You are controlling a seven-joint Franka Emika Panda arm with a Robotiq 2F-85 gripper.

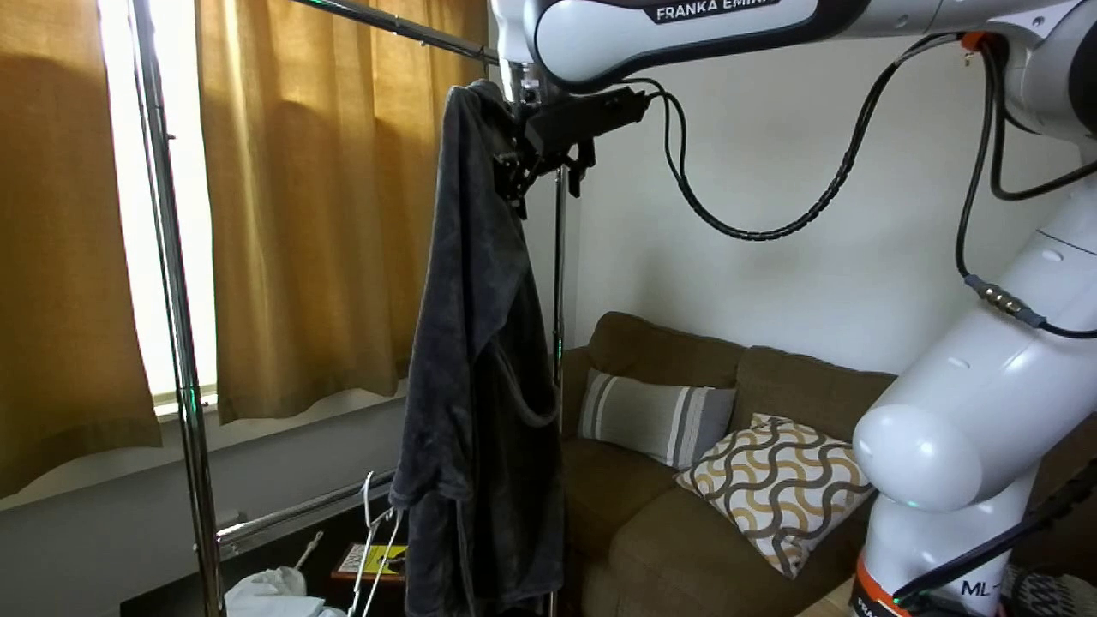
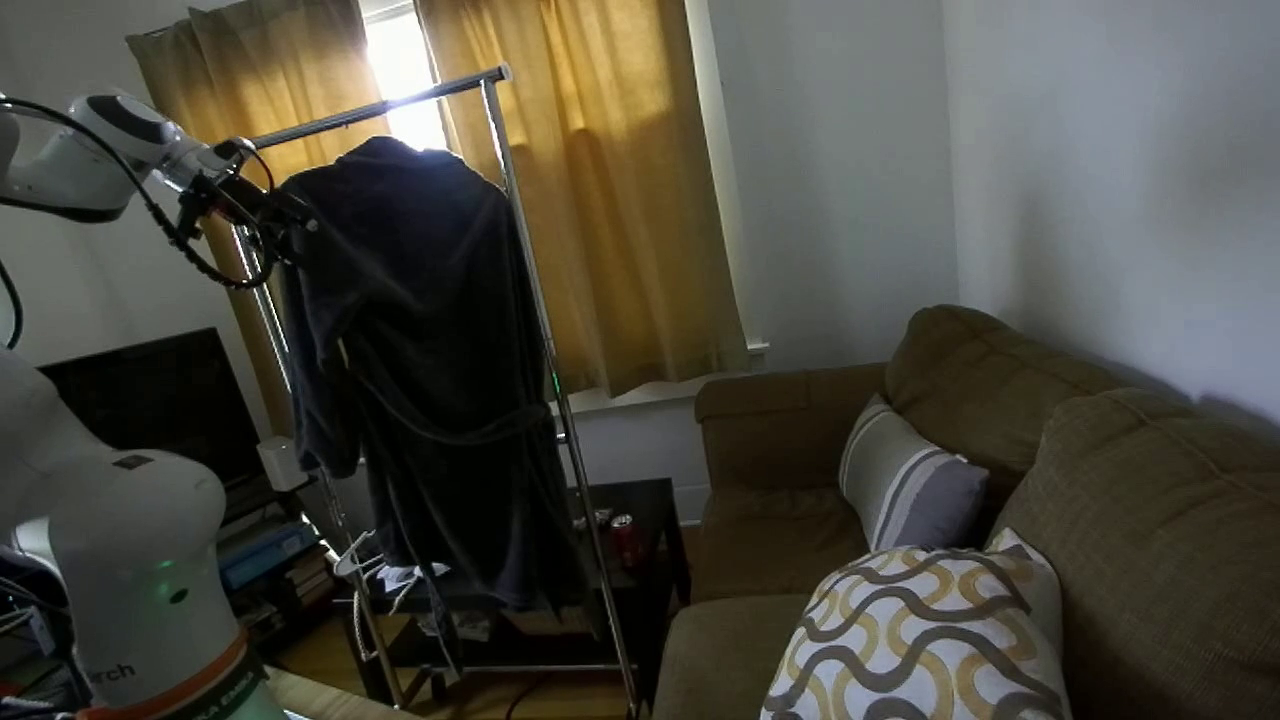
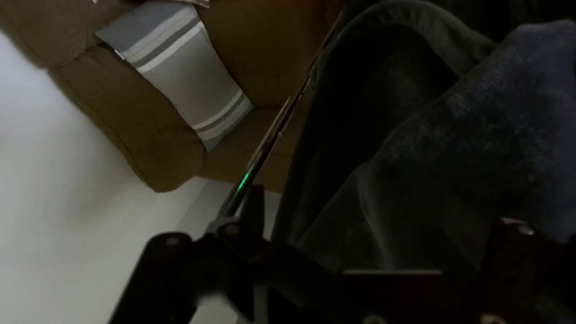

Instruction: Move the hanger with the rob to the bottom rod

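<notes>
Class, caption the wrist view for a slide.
Wrist view: the open end effector faces a dark robe, with a brown sofa and striped pillow beyond.

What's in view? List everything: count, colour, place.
Robe: 1, dark grey, hanging at rack
Rack: 1, silver, before window
Hangers: count unclear, white, at lower rod
Curtains: 2, gold, at window
Window: 1, bright, between curtains
Sofa: 1, brown, by wall
Striped cushion: 1, grey, on sofa
Patterned cushion: 1, multicoloured, on sofa
Table: 1, black, behind rack
Can: 1, red, on table
Screen: 1, black, beyond arm
Clutter: count unclear, mixed, behind rack
Arm: 1, white, beside rack
Gripper: 1, black, at robe's shoulder
</notes>
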